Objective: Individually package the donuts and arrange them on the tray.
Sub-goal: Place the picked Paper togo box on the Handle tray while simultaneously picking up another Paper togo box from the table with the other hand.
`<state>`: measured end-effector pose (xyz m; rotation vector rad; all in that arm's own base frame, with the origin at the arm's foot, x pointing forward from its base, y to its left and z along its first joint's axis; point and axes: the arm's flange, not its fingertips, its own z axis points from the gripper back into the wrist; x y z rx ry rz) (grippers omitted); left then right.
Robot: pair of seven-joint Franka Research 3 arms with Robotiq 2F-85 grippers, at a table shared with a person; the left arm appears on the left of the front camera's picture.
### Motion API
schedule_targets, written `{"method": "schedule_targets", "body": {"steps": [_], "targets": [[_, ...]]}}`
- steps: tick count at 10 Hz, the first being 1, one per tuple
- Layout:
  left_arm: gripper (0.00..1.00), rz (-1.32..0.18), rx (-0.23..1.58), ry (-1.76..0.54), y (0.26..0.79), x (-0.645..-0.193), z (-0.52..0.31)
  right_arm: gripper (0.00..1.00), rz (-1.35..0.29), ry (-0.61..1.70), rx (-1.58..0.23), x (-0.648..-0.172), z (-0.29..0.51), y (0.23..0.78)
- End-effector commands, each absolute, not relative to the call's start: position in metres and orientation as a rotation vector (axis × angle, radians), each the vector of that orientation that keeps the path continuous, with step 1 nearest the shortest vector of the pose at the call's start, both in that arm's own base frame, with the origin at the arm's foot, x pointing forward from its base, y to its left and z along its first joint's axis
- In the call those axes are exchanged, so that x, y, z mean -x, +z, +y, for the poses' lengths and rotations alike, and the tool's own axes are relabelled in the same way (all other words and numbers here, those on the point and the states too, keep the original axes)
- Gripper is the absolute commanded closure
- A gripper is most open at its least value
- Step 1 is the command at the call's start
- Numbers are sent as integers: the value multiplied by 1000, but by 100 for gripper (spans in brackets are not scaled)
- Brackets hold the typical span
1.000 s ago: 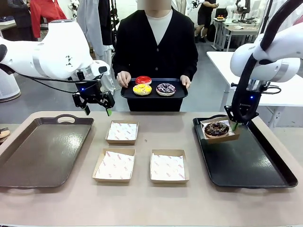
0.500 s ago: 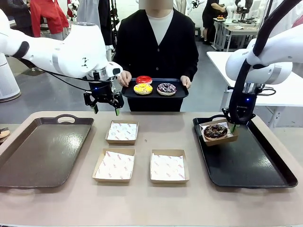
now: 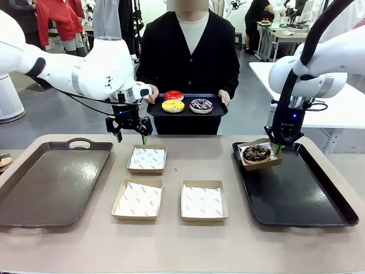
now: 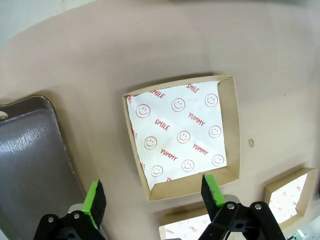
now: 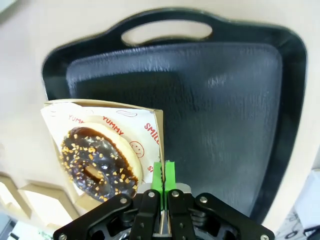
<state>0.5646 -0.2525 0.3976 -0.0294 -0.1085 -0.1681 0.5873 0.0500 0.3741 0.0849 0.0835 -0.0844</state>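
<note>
Pinching one thin wall of the shallow brown cardboard box [image 5: 152,125] lined with white printed paper, the right claw [image 3: 278,149] is clenched on that edge alone. The box hangs tilted over the far left corner of the black handled tray [image 3: 308,200], partly past its rim. Inside lies the dark chocolate ring donut [image 3: 256,152]: glossy icing flecked with pale crumbs, with a light dough band below (plainest in the right wrist view). Likely hazards: supported on one side only, the box may sag or slip from the pads, and the donut could slide toward the low side. Released where it hangs, it would probably land across the rim and tip onto the beige surface [image 3: 171,245]. The left claw [image 3: 130,137] is released, jaws wide, hovering above the farthest of three empty paper-lined boxes [image 3: 147,159], just short of the small dark tray [image 3: 215,112] that the person holds. On it sit the glossy red ring donut [image 3: 173,95], the yellow ring donut [image 3: 172,106] and the dark purple sprinkled ring donut [image 3: 201,105]. A reach there risks nudging a hand-held, unsteady tray or denting soft icing.
</note>
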Motion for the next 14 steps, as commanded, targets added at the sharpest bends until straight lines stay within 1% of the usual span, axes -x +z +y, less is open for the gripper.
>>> {"method": "schedule_targets", "body": {"steps": [1, 8, 12, 14], "targets": [[0, -117, 6, -162, 395, -574, -256, 98, 99, -92, -77, -603, 57, 372], [0, -96, 51, -157, 369, -587, -245, 98, 119, -106, -85, -621, 55, 357], [0, -81, 54, -171, 367, -588, -245, 98, 33, -56, -56, -627, 60, 360], [0, -83, 61, -178, 366, -589, -245, 98, 24, -49, -37, -629, 61, 361]]}}
